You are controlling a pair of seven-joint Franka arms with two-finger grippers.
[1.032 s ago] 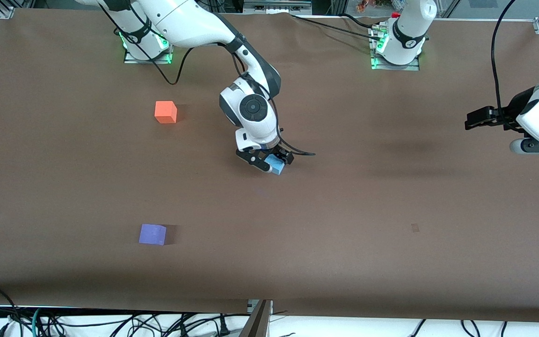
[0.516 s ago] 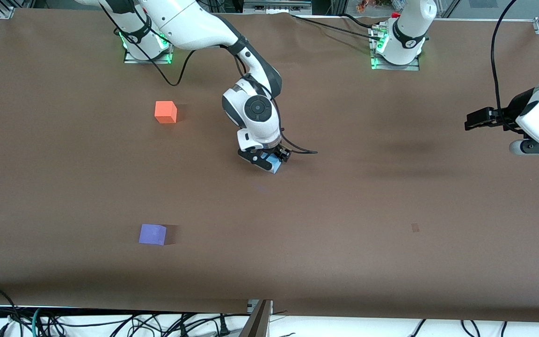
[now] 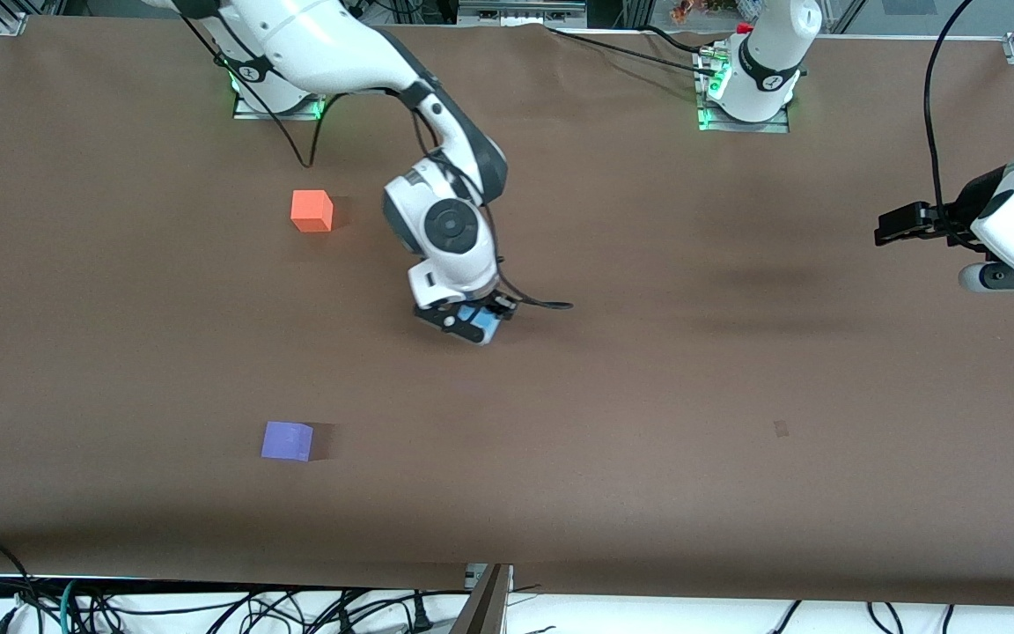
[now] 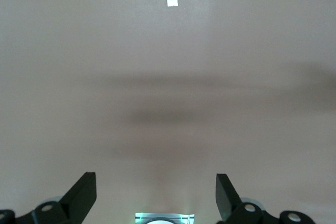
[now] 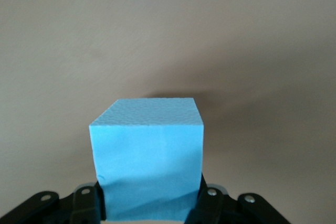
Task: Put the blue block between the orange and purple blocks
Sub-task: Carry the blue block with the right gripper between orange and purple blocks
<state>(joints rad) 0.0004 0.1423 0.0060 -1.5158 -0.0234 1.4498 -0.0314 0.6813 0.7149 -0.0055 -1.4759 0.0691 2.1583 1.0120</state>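
Blue block (image 3: 479, 320) clamped between right gripper (image 3: 470, 322) fingers (image 5: 209, 203)

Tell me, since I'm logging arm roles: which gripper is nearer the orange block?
Right. The right gripper holds the blue block mid-table, near the orange block; the left gripper waits, open, at the left arm's end.

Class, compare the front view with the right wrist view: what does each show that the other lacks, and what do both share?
Front view only: the orange block, the purple block, and the waiting left pincer, open over the left arm's end of the table. Right wrist view only: the grainy top face of the blue block. Both: the right pincer shut on the blue block above the brown table.
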